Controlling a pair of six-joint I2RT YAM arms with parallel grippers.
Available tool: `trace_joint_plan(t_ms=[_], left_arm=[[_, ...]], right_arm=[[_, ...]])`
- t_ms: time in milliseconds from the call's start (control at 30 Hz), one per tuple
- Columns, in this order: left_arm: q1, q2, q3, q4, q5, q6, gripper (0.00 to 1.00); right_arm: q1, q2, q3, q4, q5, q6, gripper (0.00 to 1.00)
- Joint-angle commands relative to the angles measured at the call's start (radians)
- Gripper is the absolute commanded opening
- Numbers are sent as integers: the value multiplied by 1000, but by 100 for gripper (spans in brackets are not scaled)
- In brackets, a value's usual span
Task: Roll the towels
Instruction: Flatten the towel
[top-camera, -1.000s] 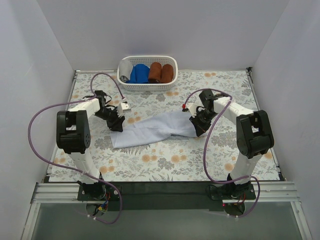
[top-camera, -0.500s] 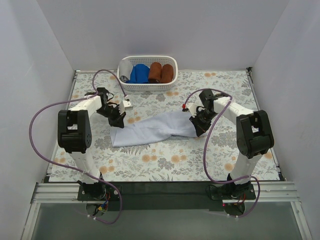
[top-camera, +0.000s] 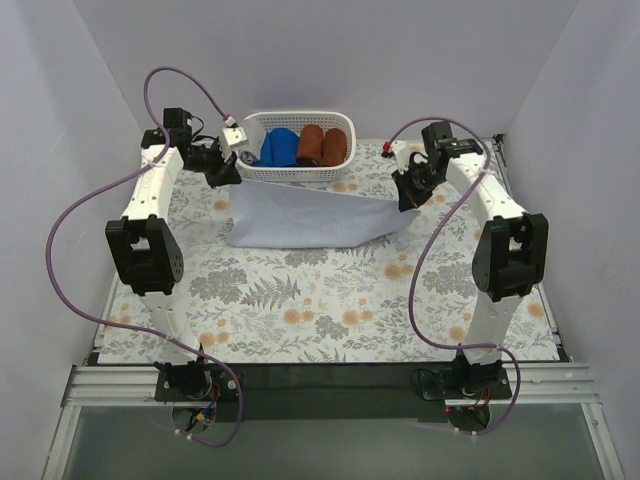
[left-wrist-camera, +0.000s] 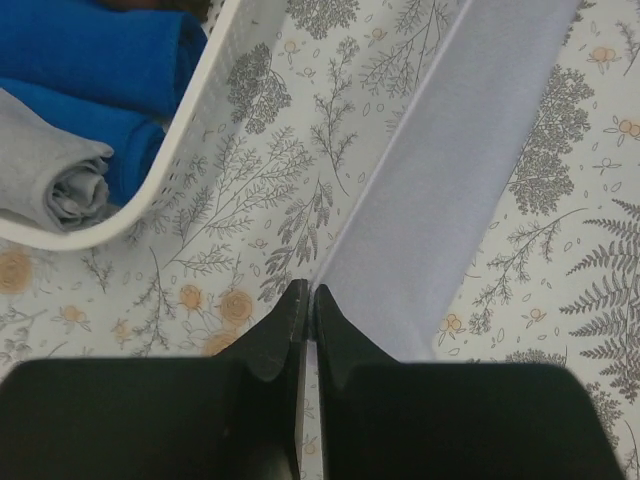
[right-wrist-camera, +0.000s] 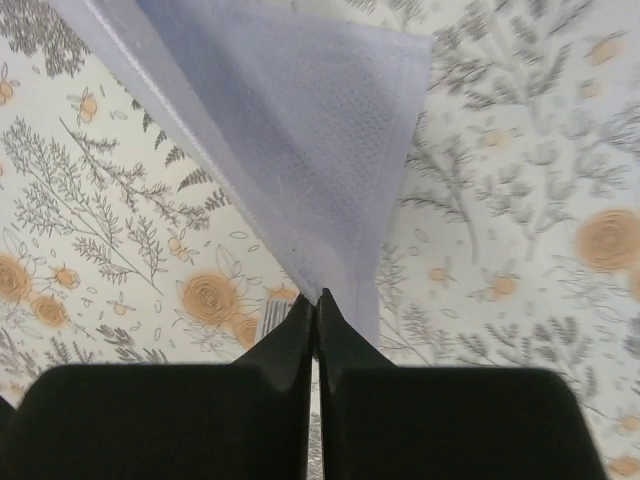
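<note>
The pale blue-lavender towel (top-camera: 310, 218) hangs stretched between both arms above the floral table, in front of the basket. My left gripper (top-camera: 228, 176) is shut on its left top corner; in the left wrist view the towel (left-wrist-camera: 440, 190) runs away from the closed jaws (left-wrist-camera: 308, 300). My right gripper (top-camera: 405, 199) is shut on the right top corner, and the towel (right-wrist-camera: 290, 130) spreads from its pinched tips (right-wrist-camera: 317, 303). A rolled grey towel (left-wrist-camera: 60, 175) lies in the basket's left end (top-camera: 248, 151).
The white basket (top-camera: 295, 173) stands at the back centre, holding bright blue (top-camera: 279, 147) and rust-brown cloth rolls (top-camera: 322, 145). Its rim (left-wrist-camera: 195, 130) is close to the left gripper. White walls enclose the floral tabletop (top-camera: 330, 300).
The left gripper closed on the towel's corner. Both arms then rose and moved toward the back, lifting the crumpled towel off the table and spreading it taut.
</note>
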Motion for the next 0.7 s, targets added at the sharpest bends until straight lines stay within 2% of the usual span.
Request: trace_joint_plan(t_ms=[0,67,167,200,300,333,433,567,633,667], left_arm=[[21,-1,118,-175,84,46,0],[20,-52,88,-269,101,166,0],[20,-178,-113,-325,95,265,0],[18,-211,-236,-330,73,328,0],[18,-332,-439,-295,33,394,0],[13,-360,-566,-276,7,405,0],[-8,-431,-754,-198,-22,405,0],[-66,-460,-892,-105,-65,379,0],[-76,-460,-919,-95,-74,384,0],[-77,-457,-929,-109,-79,396,0]], right_arm=[[-28,-36,101,-141,-17,-22,1],[-26,-68,63,-164,-39,-58,1],[-20,-160,-69,-171,-57,-106,1],[-10,-177,-146,-170,-51,-120,1],[12,-231,-263,-167,-36,-166,1],[20,-242,-335,-164,-33,-173,1],[41,-266,-456,-141,-32,-186,1],[90,-282,-558,-115,-40,-187,1],[107,-278,-581,-119,-43,-187,6],[124,-280,-602,-122,-37,-190,22]])
